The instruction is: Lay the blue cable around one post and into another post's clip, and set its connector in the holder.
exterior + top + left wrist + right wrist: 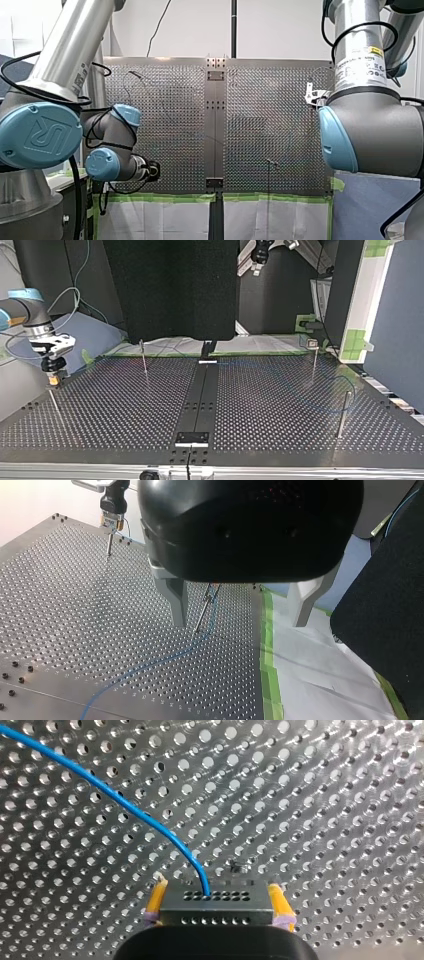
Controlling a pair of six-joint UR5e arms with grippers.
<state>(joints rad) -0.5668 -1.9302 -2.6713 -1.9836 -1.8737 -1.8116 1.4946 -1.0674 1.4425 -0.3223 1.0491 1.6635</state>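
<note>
at the top view's left, over the perforated metal table (125, 405), my right gripper (52, 377) pinches the black rectangular connector (215, 904) of the thin blue cable (125, 805) between its yellow pads (156, 900), directly above a slim metal post (56, 407). across the table, my left gripper (237, 624) holds its metal fingers (176, 602) spread and empty, well away from another slim post (202, 612), the cable dropping beside it onto the table.
</note>
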